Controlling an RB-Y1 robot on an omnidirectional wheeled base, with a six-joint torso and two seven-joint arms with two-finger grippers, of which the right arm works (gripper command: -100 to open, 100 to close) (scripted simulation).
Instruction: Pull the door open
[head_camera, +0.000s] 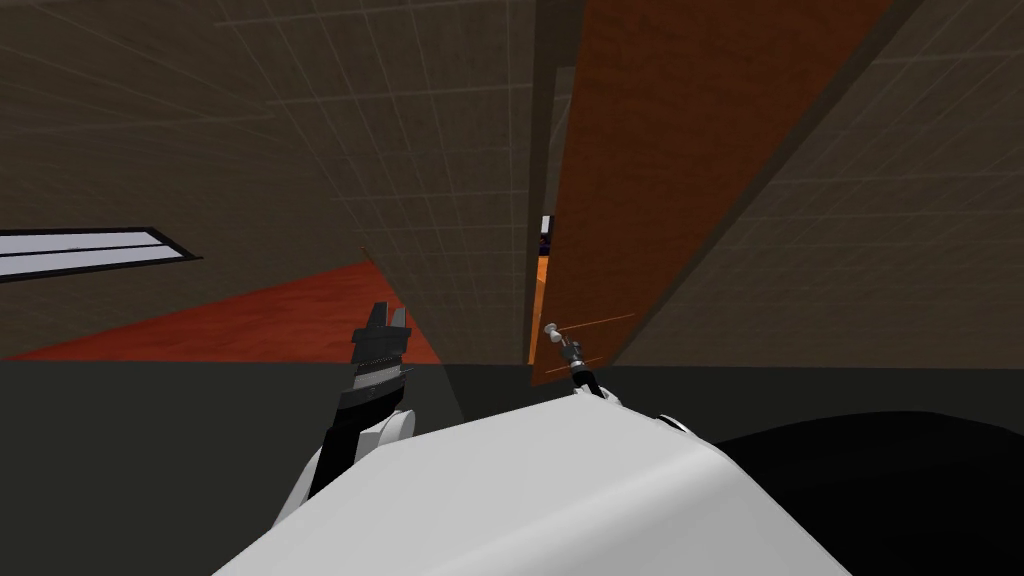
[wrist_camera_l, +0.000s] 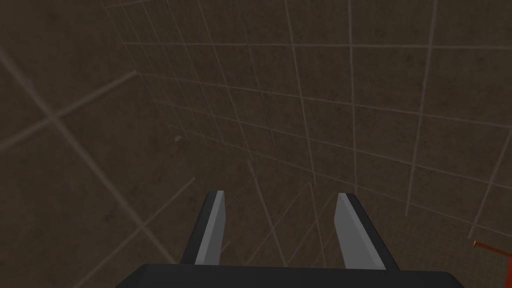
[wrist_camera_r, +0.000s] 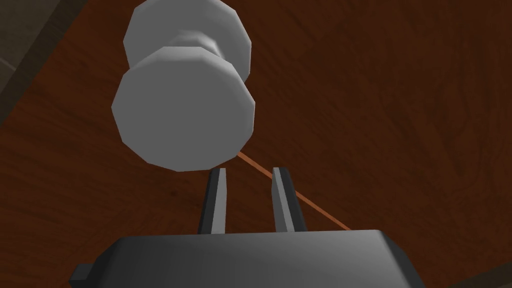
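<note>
The door (head_camera: 680, 150) is red-brown with darker wavy wood marks and thin orange lines across it, and its round knob (wrist_camera_r: 182, 107) is plain light grey. The wall (wrist_camera_l: 300, 100) is dark brown with a grid of thin pale lines, and the floor (head_camera: 280, 320) is red-orange. The left gripper (wrist_camera_l: 281, 194) and the right gripper (wrist_camera_r: 249, 170) each have 2 light grey fingers on a dark grey box.

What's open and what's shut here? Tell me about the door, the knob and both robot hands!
door: open just a crack along its edge.
knob: free, nothing grips it.
right gripper: nearly shut, empty, close to the knob but not around it.
left gripper: open, empty.
</note>
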